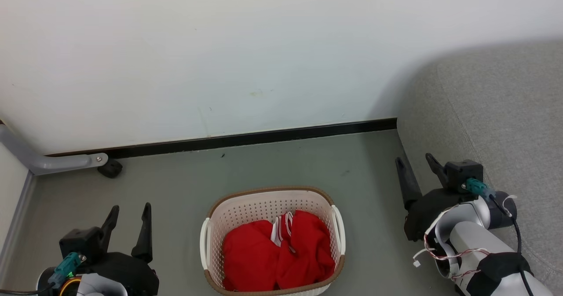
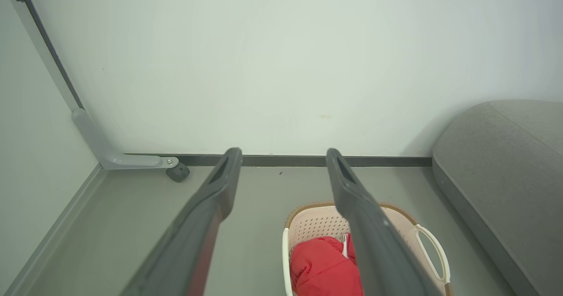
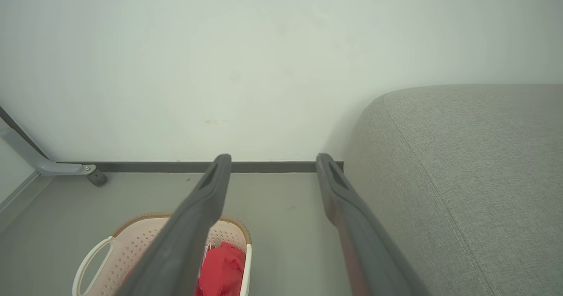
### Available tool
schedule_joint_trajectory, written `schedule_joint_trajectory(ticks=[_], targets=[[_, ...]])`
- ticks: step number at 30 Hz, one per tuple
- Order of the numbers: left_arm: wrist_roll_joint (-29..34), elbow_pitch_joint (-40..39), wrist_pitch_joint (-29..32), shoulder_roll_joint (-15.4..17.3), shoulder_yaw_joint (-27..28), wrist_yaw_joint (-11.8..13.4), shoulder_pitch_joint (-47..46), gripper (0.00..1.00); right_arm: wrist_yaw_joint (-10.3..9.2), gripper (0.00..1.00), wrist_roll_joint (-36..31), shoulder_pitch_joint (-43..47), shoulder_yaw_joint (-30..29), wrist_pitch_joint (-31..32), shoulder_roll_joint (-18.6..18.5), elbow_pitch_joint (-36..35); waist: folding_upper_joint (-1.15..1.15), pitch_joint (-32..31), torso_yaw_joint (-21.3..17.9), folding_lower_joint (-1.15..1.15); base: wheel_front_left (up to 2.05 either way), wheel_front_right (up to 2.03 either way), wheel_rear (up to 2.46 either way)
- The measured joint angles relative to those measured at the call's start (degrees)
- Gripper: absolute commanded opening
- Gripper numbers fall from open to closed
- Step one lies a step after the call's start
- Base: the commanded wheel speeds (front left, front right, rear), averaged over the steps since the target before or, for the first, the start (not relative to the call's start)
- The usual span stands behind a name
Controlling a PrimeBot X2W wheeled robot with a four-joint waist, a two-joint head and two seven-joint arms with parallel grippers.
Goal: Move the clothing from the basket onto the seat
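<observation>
Red clothing (image 1: 281, 248) lies in the basket (image 1: 257, 208) near the seat (image 1: 492, 111); left end effector (image 1: 131, 206) and right end effector (image 1: 413, 158) gape wide, empty.

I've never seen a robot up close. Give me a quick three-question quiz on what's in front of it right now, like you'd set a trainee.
1. Fill in: seen from the robot, the grey seat lies to the ____ of the basket.
2. Choose one: the red clothing is A) on the seat, B) in the basket, C) held in the jaws.
3. True or false: both arms' jaws stand open and hold nothing.

Key: 1 right; 2 B; 3 true.
</observation>
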Motion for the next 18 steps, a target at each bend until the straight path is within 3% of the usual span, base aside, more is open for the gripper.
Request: schedule_joint_trajectory(ticks=[5, 18], targets=[[0.0, 0.7, 0.0, -0.3, 1.8, 1.3, 0.2, 1.00, -0.45, 1.00, 0.2, 0.0, -0.9, -0.1, 0.0, 0.5, 0.00, 0.0, -0.2, 0.00, 0.00, 0.00, 0.00], [1.0, 1.0, 0.0, -1.3, 3.1, 1.7, 0.3, 1.00, -0.91, 1.00, 0.2, 0.1, -1.7, -0.1, 0.0, 0.7, 0.00, -0.1, -0.2, 0.00, 0.00, 0.00, 0.00]])
